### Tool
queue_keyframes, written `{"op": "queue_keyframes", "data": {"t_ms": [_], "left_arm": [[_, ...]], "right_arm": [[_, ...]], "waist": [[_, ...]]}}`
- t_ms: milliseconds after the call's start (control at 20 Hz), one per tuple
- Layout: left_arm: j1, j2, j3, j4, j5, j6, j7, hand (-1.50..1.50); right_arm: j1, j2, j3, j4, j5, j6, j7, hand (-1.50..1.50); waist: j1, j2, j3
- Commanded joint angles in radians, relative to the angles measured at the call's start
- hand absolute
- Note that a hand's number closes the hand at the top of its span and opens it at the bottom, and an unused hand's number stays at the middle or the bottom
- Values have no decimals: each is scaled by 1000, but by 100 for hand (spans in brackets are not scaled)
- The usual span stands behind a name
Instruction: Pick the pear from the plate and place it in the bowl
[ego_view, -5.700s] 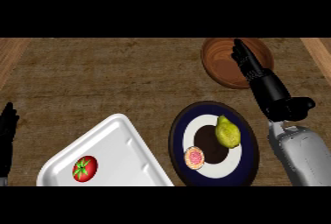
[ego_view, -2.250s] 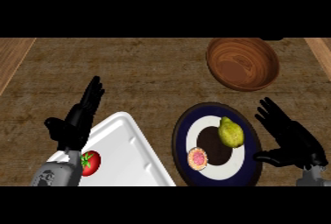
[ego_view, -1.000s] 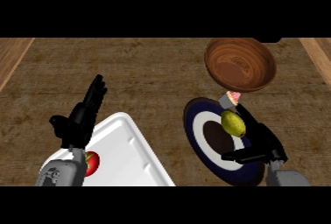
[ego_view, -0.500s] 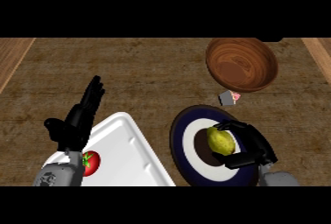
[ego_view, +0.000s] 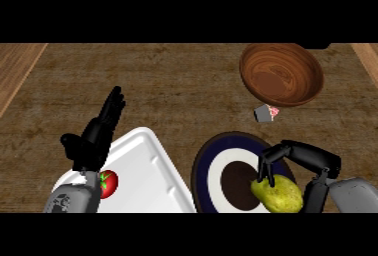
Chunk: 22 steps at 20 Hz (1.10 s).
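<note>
On my feed, the left robot hand is matte black all over, with slim, segmented fingers and a stubby thumb branching off the side. Its forearm below is a rounded pale grey shell with a mottled darker patch near the wrist. The right robot hand is the same black, its fingers built from blocky links. Behind it I see a smooth, light grey forearm casing.
</note>
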Motion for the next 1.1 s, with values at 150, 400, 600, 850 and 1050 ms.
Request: {"op": "queue_keyframes", "data": {"t_ms": [150, 400, 600, 850, 1050], "left_arm": [[10, 10, 29, 9, 14, 0, -17, 0], [4, 8, 29, -8, 7, 13, 7, 0], [54, 4, 23, 5, 9, 4, -39, 0], [48, 14, 4, -68, 8, -9, 17, 0], [2, 8, 20, 31, 0, -5, -40, 0]], "right_arm": [[-19, -250, -17, -142, -104, 262, -393, 150], [-24, -349, -138, -219, -246, 187, -521, 150], [-9, -459, -238, -228, -331, 166, -593, 150], [-35, -569, -337, -171, -415, 142, -594, 150], [-42, -638, -370, -124, -448, 154, -598, 150]], "waist": [[-26, 8, 4], [-42, 5, 6], [-42, 7, 4], [-10, 7, 2], [-18, 16, 0]]}}
